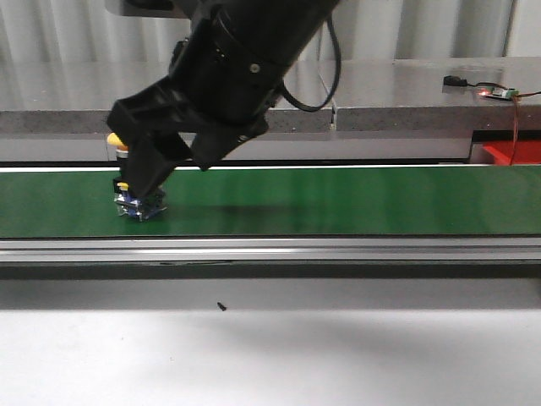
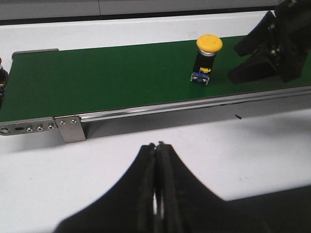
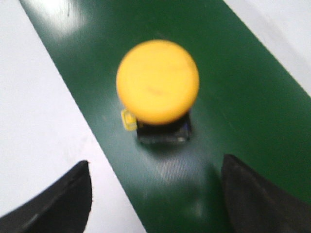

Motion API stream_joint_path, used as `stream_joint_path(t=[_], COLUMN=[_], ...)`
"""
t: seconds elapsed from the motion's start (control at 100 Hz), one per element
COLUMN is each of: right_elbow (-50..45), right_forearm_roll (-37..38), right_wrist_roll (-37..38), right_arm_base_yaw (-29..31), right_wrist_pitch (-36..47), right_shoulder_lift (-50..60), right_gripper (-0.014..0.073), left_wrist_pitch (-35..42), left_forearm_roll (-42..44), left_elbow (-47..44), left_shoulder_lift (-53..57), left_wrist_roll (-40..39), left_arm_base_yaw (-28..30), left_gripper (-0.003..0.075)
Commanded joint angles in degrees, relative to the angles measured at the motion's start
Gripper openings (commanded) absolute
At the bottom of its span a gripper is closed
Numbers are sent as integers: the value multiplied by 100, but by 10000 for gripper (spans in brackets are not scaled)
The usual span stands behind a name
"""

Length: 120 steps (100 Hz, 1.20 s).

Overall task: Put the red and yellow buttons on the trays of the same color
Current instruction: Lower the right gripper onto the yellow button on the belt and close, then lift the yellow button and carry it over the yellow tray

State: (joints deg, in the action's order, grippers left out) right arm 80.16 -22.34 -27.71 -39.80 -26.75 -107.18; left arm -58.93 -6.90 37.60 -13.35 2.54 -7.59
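Right gripper is spread wide, hanging right by the one yellow button standing upright on the green conveyor belt. Left gripper is pinched together over the white table. A red tray is partly visible; the arm hides most of the button from the front.

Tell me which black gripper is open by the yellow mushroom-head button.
The right gripper: its fingers stand wide apart beside the yellow button on the green belt. The left gripper is shut, off the belt.
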Motion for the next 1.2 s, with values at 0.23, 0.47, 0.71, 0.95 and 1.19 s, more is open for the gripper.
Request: stream_joint_path(t=[0.23, 0.47, 0.71, 0.95, 1.19], right_elbow=[1204, 1251, 1245, 934, 59], right_forearm_roll=[-486, -486, -486, -486, -486], right_wrist_roll=[-67, -67, -67, -67, -67], right_arm_base_yaw=[-6, -6, -6, 154, 675], right_wrist_pitch=[-99, -38, 98, 47, 278], right_shoulder_lift=[-499, -650, -593, -123, 752], right_gripper=[538, 248, 202, 202, 202], left_wrist_pitch=[361, 361, 361, 361, 361], left_forearm_roll=[-73, -73, -73, -73, -73], left_elbow=[131, 131, 131, 131, 131], left_shoulder_lift=[-63, -63, -63, -63, -63], left_wrist_roll=[-26, -26, -26, -26, -26], left_arm_base_yaw=[-40, -40, -40, -40, -40], left_gripper=[-19, -19, -19, -19, -19])
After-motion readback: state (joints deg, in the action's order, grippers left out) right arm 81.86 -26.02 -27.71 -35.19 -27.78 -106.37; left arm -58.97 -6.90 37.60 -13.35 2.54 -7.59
